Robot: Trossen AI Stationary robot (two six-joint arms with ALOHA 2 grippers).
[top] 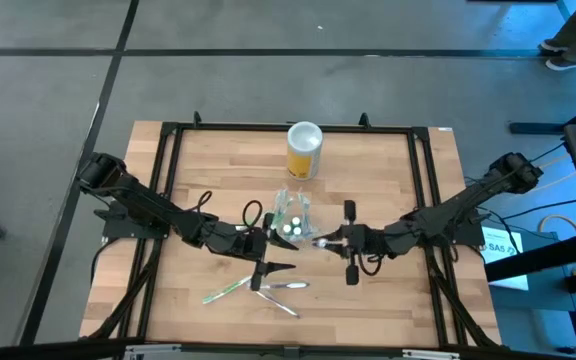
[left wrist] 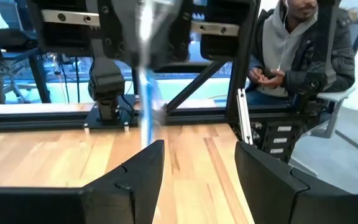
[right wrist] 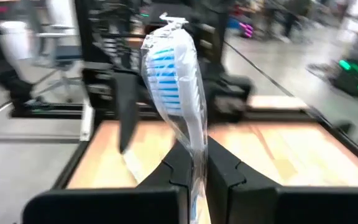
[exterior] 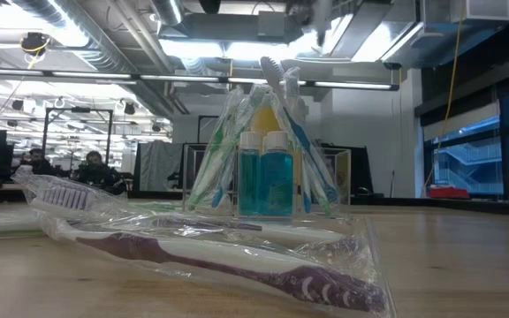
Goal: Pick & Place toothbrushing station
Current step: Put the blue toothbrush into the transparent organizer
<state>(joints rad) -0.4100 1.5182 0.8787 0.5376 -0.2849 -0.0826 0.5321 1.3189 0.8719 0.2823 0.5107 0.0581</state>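
purple toothbrush [exterior: 237, 258] in a clear bag lies nearest on the table [top: 368, 300], with another bagged brush [exterior: 64, 196] just behind it. past them, near the middle of the table, stands the clear station [top: 291, 216], holding bagged brushes and three bottles [exterior: 267, 181]. the left gripper [top: 264, 238] sits just beside the station, its jaws open and holding nothing. the right gripper [top: 320, 241] is on the other side, its jaws closed on a bagged blue brush [right wrist: 169, 74]. farther back stands a yellow can [top: 304, 150] with a white lid.
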